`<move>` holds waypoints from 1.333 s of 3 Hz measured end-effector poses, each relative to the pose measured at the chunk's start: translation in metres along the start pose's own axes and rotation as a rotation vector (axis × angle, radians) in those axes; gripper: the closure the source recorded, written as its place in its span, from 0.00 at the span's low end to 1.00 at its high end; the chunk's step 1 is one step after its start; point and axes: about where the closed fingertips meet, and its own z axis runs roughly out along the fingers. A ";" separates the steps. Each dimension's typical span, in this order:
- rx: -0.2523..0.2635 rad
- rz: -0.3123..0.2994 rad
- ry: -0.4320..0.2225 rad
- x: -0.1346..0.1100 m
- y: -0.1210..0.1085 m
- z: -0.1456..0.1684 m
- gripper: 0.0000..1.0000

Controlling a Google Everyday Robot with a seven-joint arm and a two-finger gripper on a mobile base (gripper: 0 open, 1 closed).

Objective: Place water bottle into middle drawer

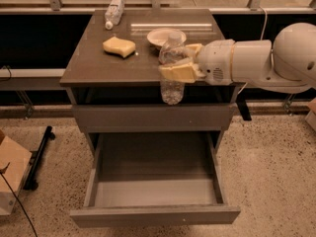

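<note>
Dark brown cabinet top (94,68), small clear bottle (114,13) lying on its side at far left, yellow sponge (119,47) left of centre, white bowl (160,35) right of it, gripper (180,61) over near right edge, clamped around water bottle (172,90).
</note>
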 end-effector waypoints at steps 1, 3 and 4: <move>-0.015 0.007 -0.002 0.023 0.017 0.008 1.00; -0.023 0.027 -0.017 0.083 0.041 0.022 1.00; -0.025 0.050 -0.029 0.114 0.050 0.028 1.00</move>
